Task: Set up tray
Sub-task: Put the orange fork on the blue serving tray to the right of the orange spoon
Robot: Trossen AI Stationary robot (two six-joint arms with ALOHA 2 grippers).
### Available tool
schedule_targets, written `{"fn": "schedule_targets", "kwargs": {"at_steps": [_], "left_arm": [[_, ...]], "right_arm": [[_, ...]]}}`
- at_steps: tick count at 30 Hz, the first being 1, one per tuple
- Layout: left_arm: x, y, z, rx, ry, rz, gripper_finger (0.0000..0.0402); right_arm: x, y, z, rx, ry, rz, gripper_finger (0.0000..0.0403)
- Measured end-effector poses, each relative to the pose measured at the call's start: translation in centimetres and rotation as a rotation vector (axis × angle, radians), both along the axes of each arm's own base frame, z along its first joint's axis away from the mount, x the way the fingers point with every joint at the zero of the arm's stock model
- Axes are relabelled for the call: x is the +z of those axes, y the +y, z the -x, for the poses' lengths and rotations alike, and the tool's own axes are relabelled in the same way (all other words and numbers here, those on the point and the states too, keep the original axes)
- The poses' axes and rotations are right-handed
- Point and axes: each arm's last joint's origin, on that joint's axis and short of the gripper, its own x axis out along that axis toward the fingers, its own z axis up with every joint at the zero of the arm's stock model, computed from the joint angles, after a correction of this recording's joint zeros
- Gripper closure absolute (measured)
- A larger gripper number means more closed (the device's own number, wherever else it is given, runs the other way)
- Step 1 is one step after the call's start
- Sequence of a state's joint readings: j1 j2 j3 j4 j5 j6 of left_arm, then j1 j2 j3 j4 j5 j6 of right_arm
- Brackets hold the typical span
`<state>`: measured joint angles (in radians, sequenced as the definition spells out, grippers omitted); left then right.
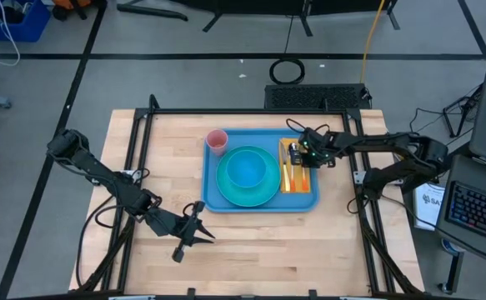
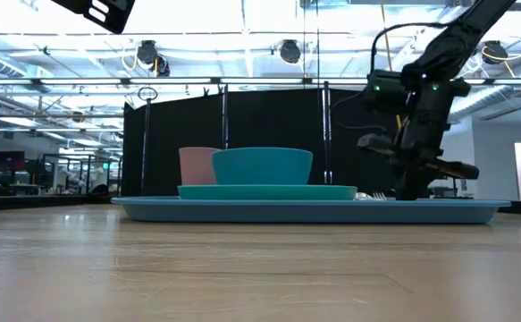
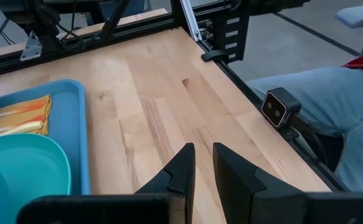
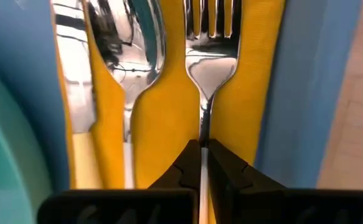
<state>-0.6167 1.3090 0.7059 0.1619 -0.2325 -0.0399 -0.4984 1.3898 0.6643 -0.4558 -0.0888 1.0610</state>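
Note:
The blue tray [image 1: 212,198] lies mid-table and carries a turquoise plate [image 1: 226,193] with a bowl [image 1: 247,169], a pink cup [image 1: 217,142] and a yellow napkin [image 4: 256,93] along its right side. A knife [image 4: 75,74], a spoon [image 4: 128,50] and a fork [image 4: 209,56] lie side by side on the napkin. My right gripper [image 4: 203,149] stands over the napkin [image 1: 297,173], pointing down, shut on the fork. My left gripper [image 3: 203,155] waits over bare wood off the tray's near left corner [image 1: 199,225], its fingers a narrow gap apart, holding nothing. My right gripper pinches the fork's handle [image 4: 203,127] just below its neck, between the two fingertips. The fingers come from above, as the low view shows [image 2: 412,192]. The fork's head points away from the fingers and rests over the napkin, beside the spoon.
Bare wooden tabletop [image 1: 251,250] spreads near and left of the tray. A black frame rail [image 1: 134,167] runs around the table. In the left wrist view a small camera [image 3: 278,107] sits at the table's edge, and a person's leg in jeans [image 3: 337,93] shows beyond it.

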Motion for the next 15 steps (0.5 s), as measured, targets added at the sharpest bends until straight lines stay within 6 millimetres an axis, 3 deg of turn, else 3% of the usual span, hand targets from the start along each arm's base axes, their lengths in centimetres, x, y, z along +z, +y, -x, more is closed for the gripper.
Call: {"fn": "schedule_targets", "kwargs": {"at_steps": [7, 15], "left_arm": [[-0.03, 0.00, 0.01, -0.002, 0.003, -0.001, 0.0339], [-0.03, 0.01, 0.01, 0.001, 0.003, -0.002, 0.0339]], "right_arm": [[-0.87, -0.10, 0.54, 0.009, -0.035, 0.012, 0.0398], [-0.82, -0.32, 0.18, 0.035, -0.077, 0.050, 0.0352]]}}
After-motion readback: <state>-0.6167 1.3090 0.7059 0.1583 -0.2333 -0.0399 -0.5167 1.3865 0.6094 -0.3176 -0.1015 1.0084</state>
